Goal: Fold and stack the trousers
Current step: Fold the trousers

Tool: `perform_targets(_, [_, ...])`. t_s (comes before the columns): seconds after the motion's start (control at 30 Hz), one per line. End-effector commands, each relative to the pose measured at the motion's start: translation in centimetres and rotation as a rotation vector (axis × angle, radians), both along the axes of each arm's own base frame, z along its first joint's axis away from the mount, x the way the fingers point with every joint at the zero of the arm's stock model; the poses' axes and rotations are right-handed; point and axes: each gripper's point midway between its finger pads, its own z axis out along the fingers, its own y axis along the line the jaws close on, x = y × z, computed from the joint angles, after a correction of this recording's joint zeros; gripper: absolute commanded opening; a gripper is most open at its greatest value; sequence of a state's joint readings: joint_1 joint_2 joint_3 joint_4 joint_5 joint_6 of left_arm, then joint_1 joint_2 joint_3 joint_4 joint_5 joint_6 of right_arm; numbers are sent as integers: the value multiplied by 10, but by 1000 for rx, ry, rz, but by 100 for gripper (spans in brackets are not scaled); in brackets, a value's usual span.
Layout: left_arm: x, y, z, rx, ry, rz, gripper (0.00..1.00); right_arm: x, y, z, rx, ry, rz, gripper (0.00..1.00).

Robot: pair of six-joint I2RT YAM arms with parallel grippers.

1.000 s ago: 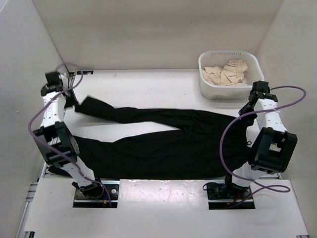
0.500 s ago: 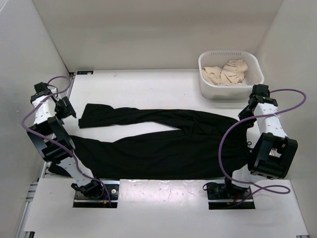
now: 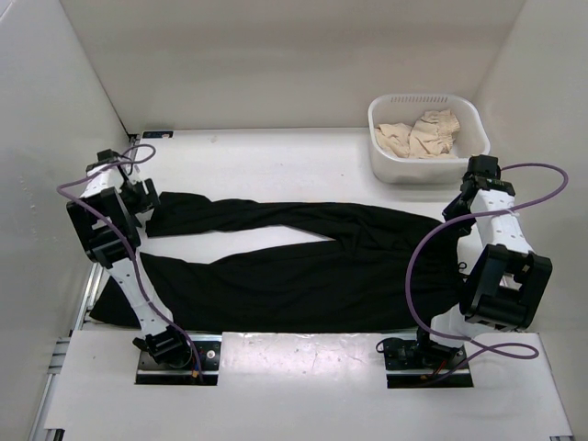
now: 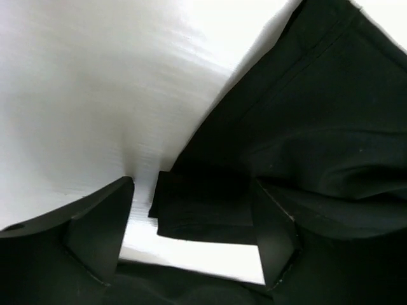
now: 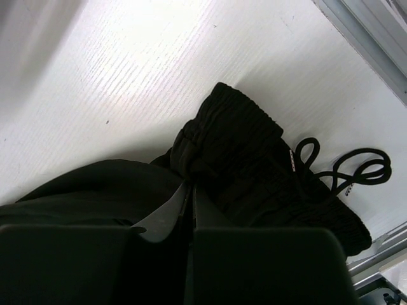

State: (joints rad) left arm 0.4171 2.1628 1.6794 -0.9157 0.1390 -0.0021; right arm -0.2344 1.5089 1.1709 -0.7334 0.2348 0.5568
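Since a second ago we see the left gripper (image 4: 191, 216) has let go; its fingers (image 4: 102, 232) stand wide, a leg hem of the trousers (image 3: 303, 266) lying loose between them. To the right, the right gripper (image 5: 191, 194) is pinched tight on the waistband at its tips, the contact hard to make out, black on black.

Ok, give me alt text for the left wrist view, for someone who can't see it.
The left gripper stands open, its dark fingers either side of the hem of the black trousers, which lie on the white table.
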Motion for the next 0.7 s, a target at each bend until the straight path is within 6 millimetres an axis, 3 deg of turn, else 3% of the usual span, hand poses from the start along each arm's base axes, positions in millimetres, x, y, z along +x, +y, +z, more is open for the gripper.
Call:
perform_targets(0.0, [-9,-3,1,-27,28,3,83,10,-8,11,-45,-20,11,0])
perform_targets(0.1, [-17,-7,-5,-40,56,3,64,10,-8,8,-42,-11,11,0])
perform_targets(0.13, [-20,-8,-5,-44,65,3,54,12,-9,12,-45,-21,11,0])
perform_targets(0.17, [-20,-8,-5,-44,65,3,32,12,-9,12,-48,-19,19,0])
perform_targets(0.2, [-16,-6,2,-36,47,3,19,16,-10,14,-50,-25,19,0])
perform_targets(0.23, [-16,-5,8,-26,45,5,14,19,-11,15,-50,-26,19,0])
perform_targets(0.33, [2,10,41,43,-26,12,14,34,-13,35,-56,-78,31,0])
perform_targets(0.47, [29,42,111,202,-144,47,14,55,-10,72,-54,-159,85,0])
perform_targets(0.57, [7,67,148,302,-144,115,14,43,-9,100,-63,-216,93,0])
perform_targets(0.6, [-5,73,149,314,-122,137,14,34,-4,100,-51,-212,100,0])
perform_targets(0.63, [-19,79,165,345,-137,164,14,18,0,83,-37,-163,99,0])
perform_targets(0.67, [-39,93,164,363,-108,212,14,5,3,88,-36,-187,88,0])
